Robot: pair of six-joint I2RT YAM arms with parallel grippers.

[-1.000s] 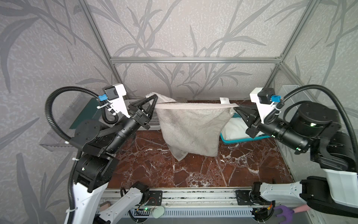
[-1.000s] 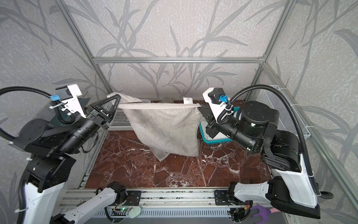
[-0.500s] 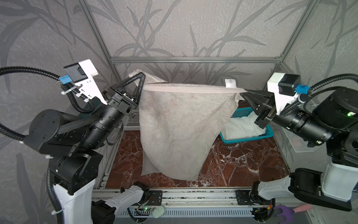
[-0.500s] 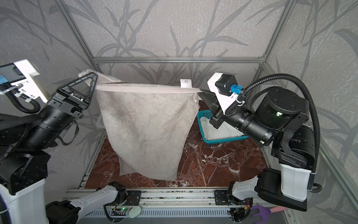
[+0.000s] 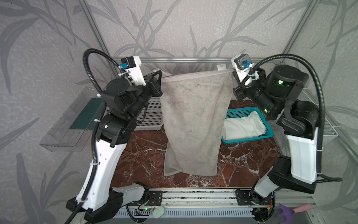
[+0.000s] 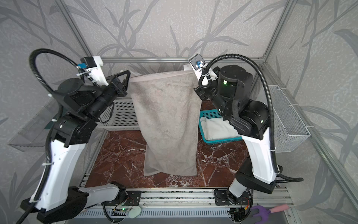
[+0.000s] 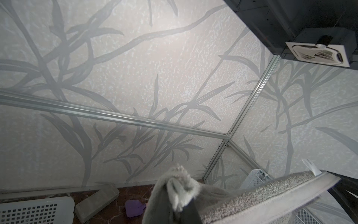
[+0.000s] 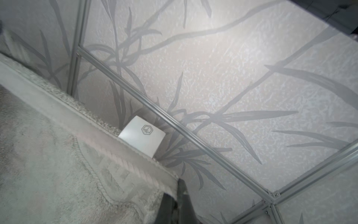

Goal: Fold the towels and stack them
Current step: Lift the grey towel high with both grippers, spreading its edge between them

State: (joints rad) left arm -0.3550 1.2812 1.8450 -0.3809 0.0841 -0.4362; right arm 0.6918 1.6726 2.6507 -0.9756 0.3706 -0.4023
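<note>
Held up at centre frame in both top views: plain grey-taupe terry towel [image 5: 193,124], stretched taut along its top hem and hanging full length. Impossible to say whether the lower edge brushes the dark red marble tabletop [image 5: 147,161] or clears it. At the cloth's upper left, left gripper [image 5: 160,78] pinched tight on one top corner. At the upper right, right gripper [image 5: 233,74] clamped on the other corner, just beside the white sewn-in label [image 5: 221,67]. Borne out in both wrist views: dark fingers closed on bunched terry. Down at the lower left of the cloth, a corner showing from behind the front fold, so not hanging quite flat.

Progress, judging from here: early. No fold in this towel yet, and no stack anywhere on the marble. Right of centre, plain white terry towel [image 5: 243,126] lying loosely bundled in the teal plastic basket [image 5: 249,138], not yet folded. No third towel to be made out in these views. Left to do, by the look of it: lay this one down, fold it, then fold the rest and pile them up.
</note>
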